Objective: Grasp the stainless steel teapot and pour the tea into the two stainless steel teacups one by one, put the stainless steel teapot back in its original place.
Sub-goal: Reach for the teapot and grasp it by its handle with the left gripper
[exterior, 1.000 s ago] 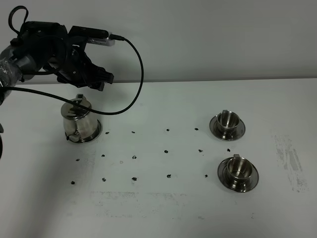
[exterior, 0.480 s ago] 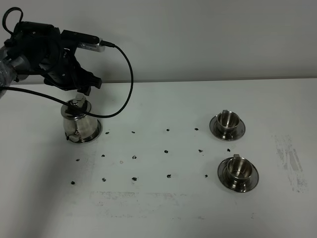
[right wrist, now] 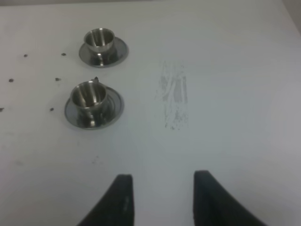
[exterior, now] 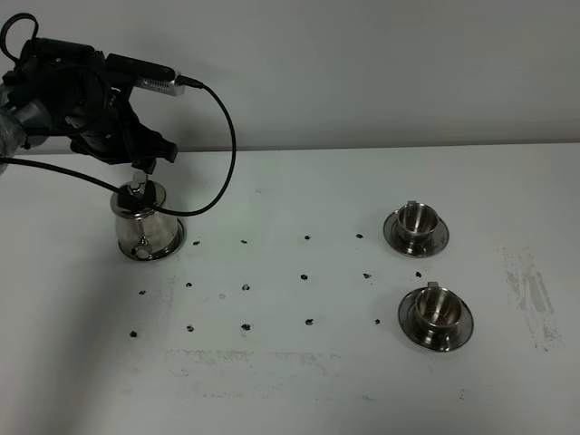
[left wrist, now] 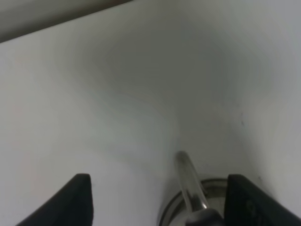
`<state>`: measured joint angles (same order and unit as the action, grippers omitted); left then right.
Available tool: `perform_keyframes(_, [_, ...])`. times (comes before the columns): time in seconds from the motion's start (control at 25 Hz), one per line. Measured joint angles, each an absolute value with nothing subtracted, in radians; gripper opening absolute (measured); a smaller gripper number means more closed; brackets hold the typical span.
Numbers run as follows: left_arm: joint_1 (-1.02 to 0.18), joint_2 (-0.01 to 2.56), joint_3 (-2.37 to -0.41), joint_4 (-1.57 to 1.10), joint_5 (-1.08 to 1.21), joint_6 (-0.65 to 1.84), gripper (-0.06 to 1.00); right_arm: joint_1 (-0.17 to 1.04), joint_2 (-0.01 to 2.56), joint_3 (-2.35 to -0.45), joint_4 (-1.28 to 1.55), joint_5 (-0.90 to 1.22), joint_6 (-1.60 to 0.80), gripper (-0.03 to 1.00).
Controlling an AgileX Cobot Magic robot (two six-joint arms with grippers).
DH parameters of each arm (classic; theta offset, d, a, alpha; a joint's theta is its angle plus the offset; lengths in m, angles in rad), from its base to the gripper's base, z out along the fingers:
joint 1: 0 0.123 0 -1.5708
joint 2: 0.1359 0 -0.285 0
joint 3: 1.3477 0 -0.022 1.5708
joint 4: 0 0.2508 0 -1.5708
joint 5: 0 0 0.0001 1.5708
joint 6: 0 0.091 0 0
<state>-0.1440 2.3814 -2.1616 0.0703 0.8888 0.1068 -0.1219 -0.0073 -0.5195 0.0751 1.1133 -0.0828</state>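
The stainless steel teapot [exterior: 145, 225] stands upright on the white table [exterior: 299, 362] at the left. My left gripper [exterior: 145, 166] hangs open just above its lid. In the left wrist view the left gripper [left wrist: 164, 200] has its black fingers [left wrist: 80, 200] wide apart, and a shiny steel part of the teapot [left wrist: 188, 181] rises between them without touching either. The two stainless steel teacups, the far one [exterior: 416, 219] and the near one [exterior: 434, 308], sit on saucers at the right. The right gripper [right wrist: 163, 197] hovers nearer than the teacups [right wrist: 89, 94], fingers apart, holding nothing. No tea is visible.
Small black marks [exterior: 246, 287] dot the table between the teapot and the cups. A grey scuffed patch [exterior: 530, 294] lies right of the cups. A black cable [exterior: 227, 154] loops from the left arm down in front of the teapot. A pale wall [exterior: 362, 72] backs the table.
My left gripper has moved left and slightly down, from right of and above the teapot to directly over its lid. Its jaws stayed open. The cups have not moved.
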Motion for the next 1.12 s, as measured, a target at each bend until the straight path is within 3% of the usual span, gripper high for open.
perform_keyframes(1.12, [-0.138,2.382,-2.162,0.147,0.939,0.158,0.60,-0.122,-0.007,-0.519,0.075,1.113,-0.083,0.29])
